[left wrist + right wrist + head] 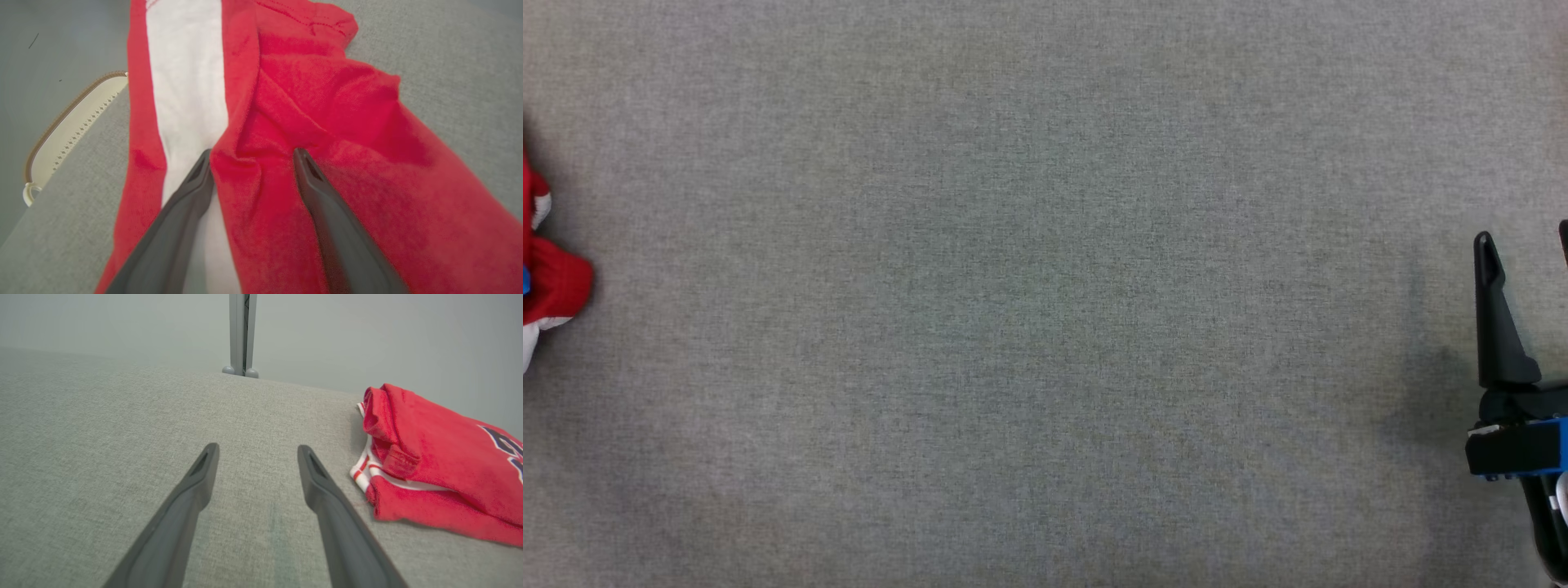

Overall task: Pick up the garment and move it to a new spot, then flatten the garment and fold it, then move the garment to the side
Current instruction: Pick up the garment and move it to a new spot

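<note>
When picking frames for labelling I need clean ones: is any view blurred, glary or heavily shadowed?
Head view: flat, even light, no glare, a soft shadow beside the right end effector. Left wrist view: the garment sits very close and looks soft, blurred. Right wrist view: the table weave is crisp, with a thin shadow under the garment.

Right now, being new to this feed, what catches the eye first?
The red-and-white garment, bunched at the left edge of the grey table in the head view. The left gripper stands open over it, a red fold between its fingers; the right gripper stands open over bare table on the right.
</note>
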{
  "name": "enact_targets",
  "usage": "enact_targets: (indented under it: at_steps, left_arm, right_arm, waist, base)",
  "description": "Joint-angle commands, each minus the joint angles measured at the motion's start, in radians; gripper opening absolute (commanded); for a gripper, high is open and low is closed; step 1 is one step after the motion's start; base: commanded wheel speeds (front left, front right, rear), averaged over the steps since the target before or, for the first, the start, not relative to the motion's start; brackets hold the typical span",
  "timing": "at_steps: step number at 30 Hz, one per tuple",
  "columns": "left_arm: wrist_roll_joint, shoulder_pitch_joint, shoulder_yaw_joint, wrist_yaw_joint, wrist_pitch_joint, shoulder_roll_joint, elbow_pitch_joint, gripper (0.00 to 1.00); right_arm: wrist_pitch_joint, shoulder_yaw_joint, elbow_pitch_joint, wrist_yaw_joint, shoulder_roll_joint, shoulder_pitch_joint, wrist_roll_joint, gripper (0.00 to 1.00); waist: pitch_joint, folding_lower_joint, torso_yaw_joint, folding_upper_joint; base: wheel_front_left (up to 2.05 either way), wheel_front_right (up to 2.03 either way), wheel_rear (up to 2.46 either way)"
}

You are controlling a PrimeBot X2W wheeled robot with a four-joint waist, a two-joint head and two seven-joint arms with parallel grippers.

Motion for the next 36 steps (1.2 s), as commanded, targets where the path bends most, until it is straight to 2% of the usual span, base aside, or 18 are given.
enact_targets:
  at_steps: [1,4,5,6,7,13,18,21,24,29,36]
  left_arm:
    - [-0.015,-0.018,-0.003,-0.007,0.029,-0.018,0.032,1.0]
    - [-0.027,-0.023,-0.002,-0.013,0.045,-0.023,0.061,1.0]
    - [-0.028,-0.024,-0.002,-0.017,0.048,-0.024,0.073,0.47]
    - [-0.023,-0.024,-0.008,-0.019,0.04,-0.025,0.081,0.04]
    - [-0.017,-0.023,-0.015,-0.023,0.03,-0.023,0.087,0.0]
    - [0.001,-0.059,-0.019,-0.03,-0.151,0.01,0.054,0.0]
    - [0.036,-0.107,-0.051,-0.047,-0.33,0.005,-0.008,0.0]
    - [0.069,-0.144,-0.082,-0.051,-0.389,0.004,-0.063,0.0]
    - [0.099,-0.177,-0.117,-0.059,-0.414,-0.013,-0.146,0.0]
    - [0.17,-0.216,-0.195,-0.043,-0.422,-0.042,-0.328,0.0]
    - [0.202,-0.244,-0.287,-0.051,-0.347,-0.109,-0.537,0.0]
  right_arm:
    - [0.003,0.004,-0.008,0.0,-0.005,-0.017,-0.001,1.0]
    - [0.006,0.015,-0.007,0.0,-0.004,-0.02,-0.003,1.0]
    - [0.005,0.019,-0.006,0.0,-0.003,-0.024,-0.003,1.0]
    - [0.006,0.024,-0.002,0.0,-0.001,-0.028,-0.004,1.0]
    - [0.007,0.029,0.003,0.0,0.001,-0.031,-0.005,1.0]
    - [-0.013,0.048,0.043,0.0,0.017,-0.034,0.004,1.0]
    - [-0.05,0.07,0.108,0.0,0.045,-0.038,0.012,1.0]
    - [-0.074,0.088,0.152,0.0,0.066,-0.045,0.016,1.0]
    - [-0.097,0.105,0.197,0.0,0.087,-0.051,0.02,1.0]
    - [-0.134,0.123,0.258,0.0,0.12,-0.052,0.03,1.0]
    - [-0.179,0.146,0.338,0.0,0.153,-0.063,0.05,1.0]
  waist:
    - [-0.001,0.0001,0.005,-0.0001]
    - [-0.005,0.0001,0.007,-0.0001]
    - [-0.007,0.0001,0.007,-0.0001]
    - [-0.012,0.0001,0.006,-0.0001]
    - [-0.016,0.0001,0.004,-0.0001]
    - [-0.058,0.0001,-0.013,-0.0001]
    - [-0.119,0.0001,-0.039,-0.0001]
    - [-0.162,0.0001,-0.067,-0.0001]
    - [-0.204,0.0001,-0.103,-0.0001]
    - [-0.255,0.0001,-0.175,-0.0001]
    - [-0.297,0.0001,-0.292,-0.0001]
  base:
    - [0.0,0.0,0.0]
    - [0.0,0.0,0.0]
    - [0.0,0.0,0.0]
    - [0.0,0.0,0.0]
    - [0.0,0.0,0.0]
    - [0.0,0.0,0.0]
    - [0.0,0.0,0.0]
    - [0.0,0.0,0.0]
    - [0.0,0.0,0.0]
    - [0.0,0.0,0.0]
    - [0.0,0.0,0.0]
